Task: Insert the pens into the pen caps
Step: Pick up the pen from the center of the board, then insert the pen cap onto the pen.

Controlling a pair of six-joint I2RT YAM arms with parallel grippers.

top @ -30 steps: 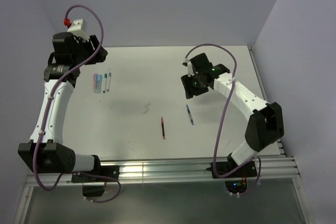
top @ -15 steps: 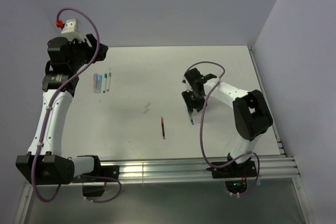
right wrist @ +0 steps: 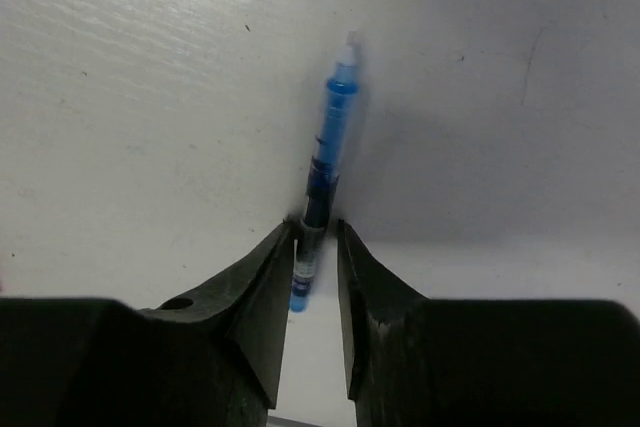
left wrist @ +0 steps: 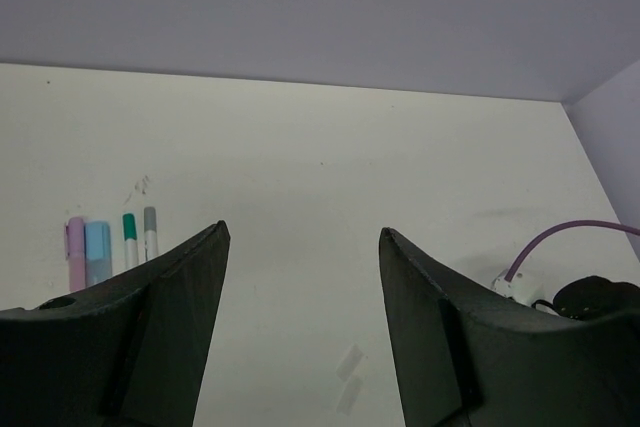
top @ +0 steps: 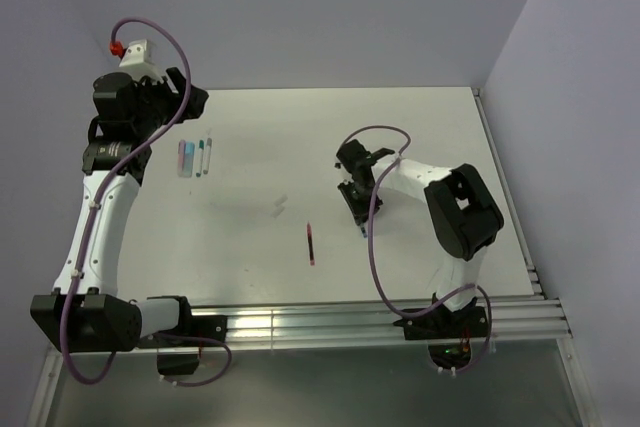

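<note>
My right gripper is down on the table with its jaws closed around the rear part of the dark blue pen, which lies flat and points away from the camera. In the top view that gripper covers most of the pen. The red pen lies alone left of it. A pink marker, a light blue marker, a teal-ended stick and a grey-ended stick lie in a row at the far left. My left gripper is open, empty, and held high above that row.
Two pale, nearly clear short pieces lie mid-table; they also show in the left wrist view. The right arm's purple cable loops over the table near the red pen. Walls close the back and right.
My right gripper came down onto the dark blue pen and closed around it. The left arm shifted slightly a second ago, and is still moving slowly.
</note>
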